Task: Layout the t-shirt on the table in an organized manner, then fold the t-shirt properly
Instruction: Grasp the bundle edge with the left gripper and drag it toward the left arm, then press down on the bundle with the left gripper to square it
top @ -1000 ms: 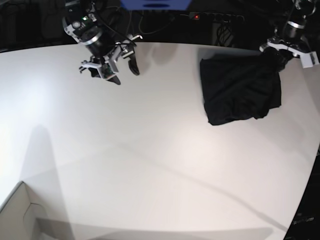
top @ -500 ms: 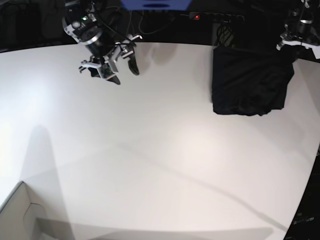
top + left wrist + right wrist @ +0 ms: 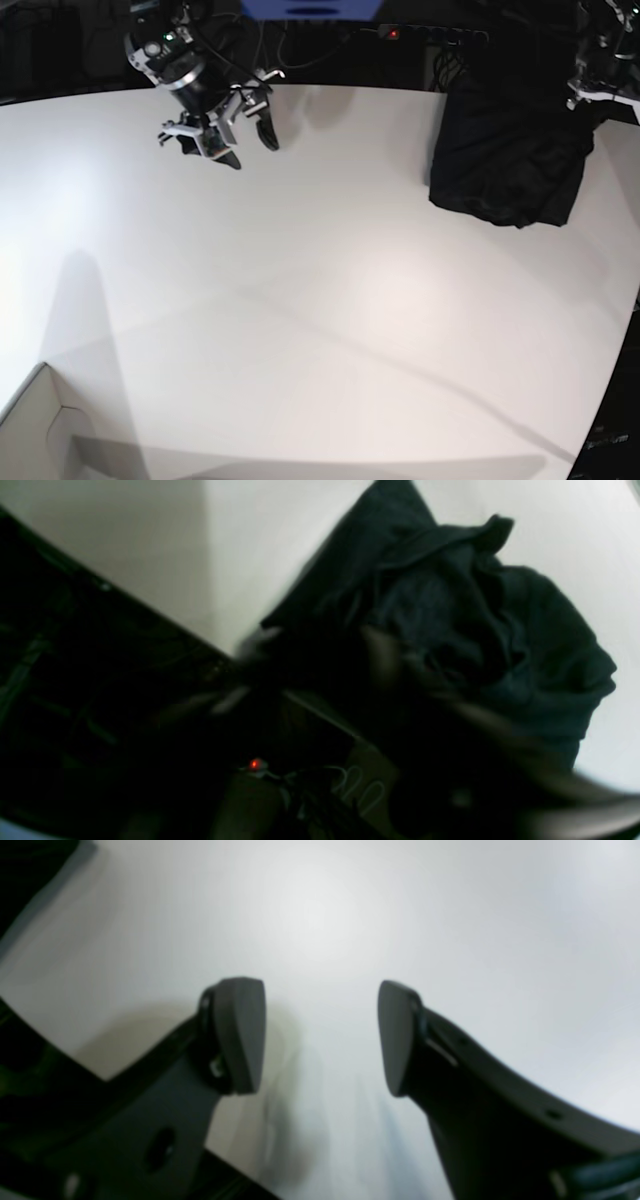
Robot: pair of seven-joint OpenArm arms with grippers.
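A pale cardboard box corner sits bottom left.

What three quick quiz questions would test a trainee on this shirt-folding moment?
1. True or false: the t-shirt lies flat and spread out on the table.
2. Which pincer shows clearly open jaws with nothing between them? A) left B) right
3. Fill in: in the base view, the shirt sits bunched near the table's far ____ corner.

Key:
1. False; it is a crumpled heap.
2. B; the right pincer hangs over bare table.
3. Right.
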